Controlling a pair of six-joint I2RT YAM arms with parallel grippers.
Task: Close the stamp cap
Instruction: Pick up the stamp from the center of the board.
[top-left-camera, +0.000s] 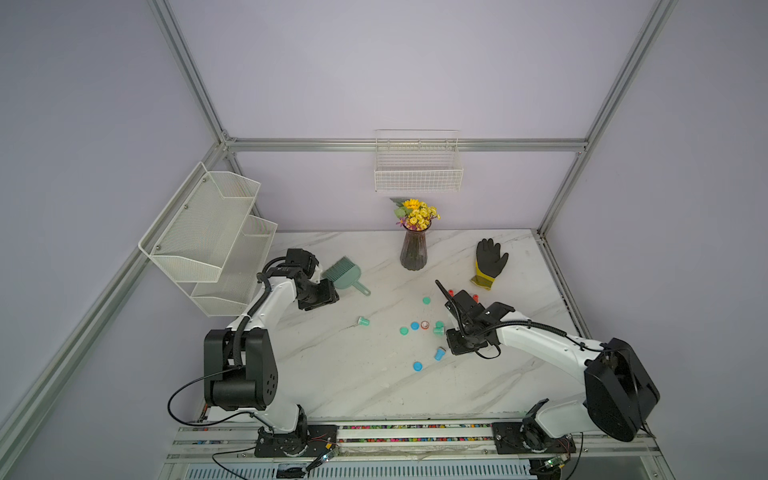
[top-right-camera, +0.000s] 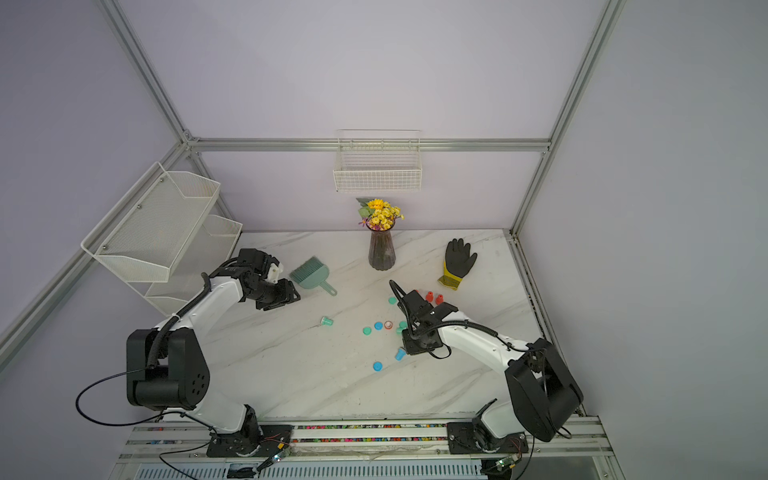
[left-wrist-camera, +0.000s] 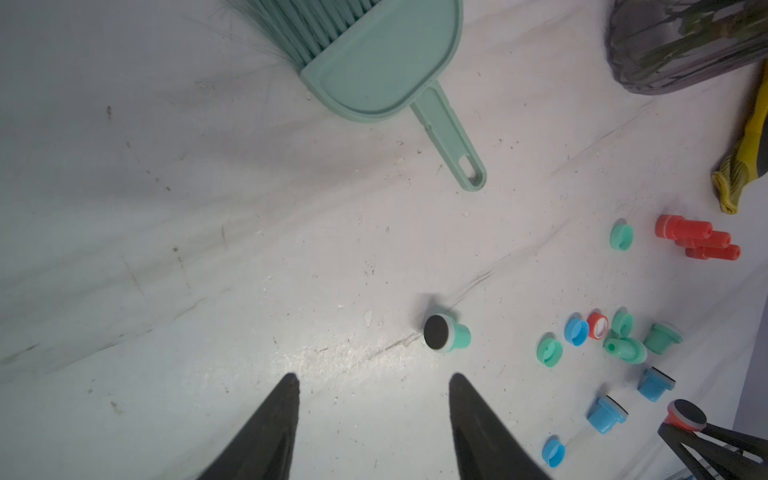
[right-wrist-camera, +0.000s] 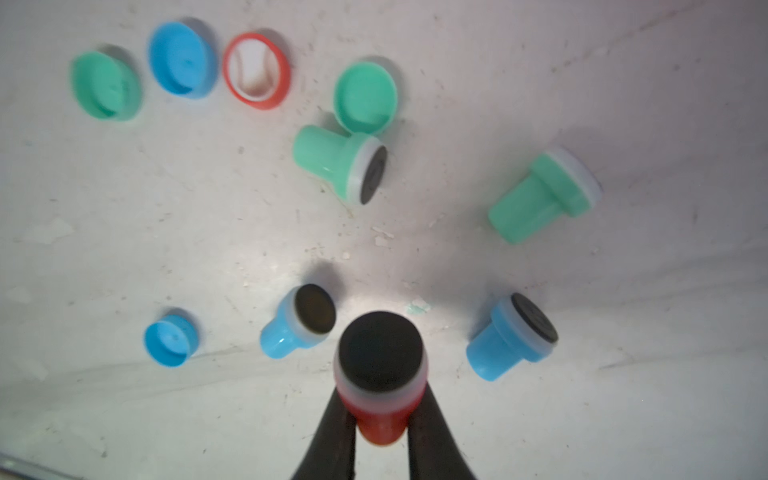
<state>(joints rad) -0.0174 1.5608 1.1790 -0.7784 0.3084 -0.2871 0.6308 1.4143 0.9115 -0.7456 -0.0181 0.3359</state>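
Note:
My right gripper (right-wrist-camera: 382, 411) is shut on the stem of a red stamp (right-wrist-camera: 380, 374), whose black pad faces the wrist camera. It hangs above the table, seen from the left wrist too as the red stamp (left-wrist-camera: 686, 415). The red cap (right-wrist-camera: 257, 70) lies apart on the table with its open white inside up, in both top views (top-left-camera: 424, 325) (top-right-camera: 388, 324), between a blue cap (right-wrist-camera: 183, 60) and a green cap (right-wrist-camera: 365, 97). My left gripper (left-wrist-camera: 374, 382) is open and holds nothing, above bare table short of a lying green stamp (left-wrist-camera: 446, 333).
Several loose green and blue stamps and caps lie around the red cap (top-left-camera: 436, 330). Capped red stamps (left-wrist-camera: 698, 241) lie beyond them. A dustpan with brush (top-left-camera: 345, 274), a flower vase (top-left-camera: 414, 251) and a black glove (top-left-camera: 490, 262) sit further back. Wire racks (top-left-camera: 208, 232) hang at the left.

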